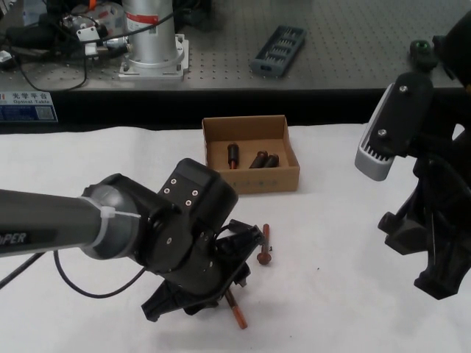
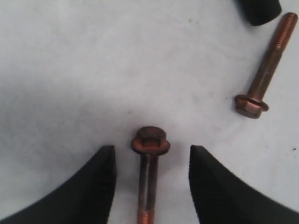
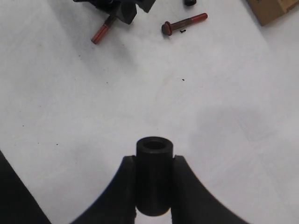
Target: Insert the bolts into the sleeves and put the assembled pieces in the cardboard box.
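- L arm is low over the bench. Its jaws are smooth black w/ curved tips, spread apart and gripping nothing. They straddle a bolt lying flat, w/ a gap on each side.
- That bolt is coppery-brown metal w/ a dull finish. It has a hex head on a round flange, a plain shank, and thread at the far end.
- 2nd bolt is the same kind, loose on the bench near the first and lying at an angle to it.
- R arm is at the right side, well apart from the bolts. Its jaws are clamped on a sleeve, a matte black cylinder w/ a round bore open at the end facing out.
- Bench cover is white and matte, w/ a few dark specks.
- Cardboard box is plain brown w/ an open top, on the bench beyond the bolts. Dark pieces lie inside, one w/ a coppery band.
- High view gives the box interior and both arms together.
- L wrist view gives the hex-head and thread detail. It also shows a rounded black end near the 2nd bolt's threaded tip, poss. another sleeve, but can't tell.
- R wrist view gives the sleeve's bore. It also shows both bolts farther off, w/ the first one's reddish tip poking out from under the L jaws.
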`<state>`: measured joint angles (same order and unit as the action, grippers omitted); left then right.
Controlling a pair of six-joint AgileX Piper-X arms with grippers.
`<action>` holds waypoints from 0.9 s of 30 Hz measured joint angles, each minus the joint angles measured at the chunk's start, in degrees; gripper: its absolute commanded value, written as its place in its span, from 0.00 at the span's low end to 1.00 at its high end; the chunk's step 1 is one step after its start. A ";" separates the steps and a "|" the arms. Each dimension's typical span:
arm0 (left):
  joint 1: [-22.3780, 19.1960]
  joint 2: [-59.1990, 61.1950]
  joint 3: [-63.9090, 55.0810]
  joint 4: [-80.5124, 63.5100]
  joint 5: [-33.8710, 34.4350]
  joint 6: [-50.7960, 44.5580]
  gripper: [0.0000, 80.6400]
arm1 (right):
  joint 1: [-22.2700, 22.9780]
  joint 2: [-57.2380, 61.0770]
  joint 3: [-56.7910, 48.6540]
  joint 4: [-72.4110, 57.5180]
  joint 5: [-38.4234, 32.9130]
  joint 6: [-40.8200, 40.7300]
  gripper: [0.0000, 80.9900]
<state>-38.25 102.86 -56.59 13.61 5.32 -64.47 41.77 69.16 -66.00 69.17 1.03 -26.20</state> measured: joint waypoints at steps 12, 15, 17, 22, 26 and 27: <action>-1.89 -0.03 -0.21 0.41 -0.78 0.00 0.40 | 0.00 0.00 0.00 -0.08 0.00 0.00 0.04; -2.03 -0.03 -0.31 1.56 -0.89 0.00 0.26 | 0.00 0.00 0.00 -0.08 0.00 0.00 0.04; -2.03 0.07 -0.31 1.83 -1.05 0.00 0.17 | 0.00 0.00 0.00 -0.08 0.00 0.00 0.04; -2.03 0.43 -0.31 3.05 -1.70 0.00 0.11 | 0.00 0.00 0.00 -0.08 0.00 0.00 0.04; -2.03 0.78 -0.31 3.04 -1.71 0.00 0.11 | 0.00 0.00 0.00 -0.08 0.00 0.00 0.04; -2.03 0.91 -0.47 3.15 -1.71 0.00 0.11 | 0.00 0.00 0.00 -0.08 0.00 0.00 0.04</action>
<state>-40.28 103.78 -57.07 16.76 3.60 -64.47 41.77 69.16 -66.00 69.09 1.03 -26.20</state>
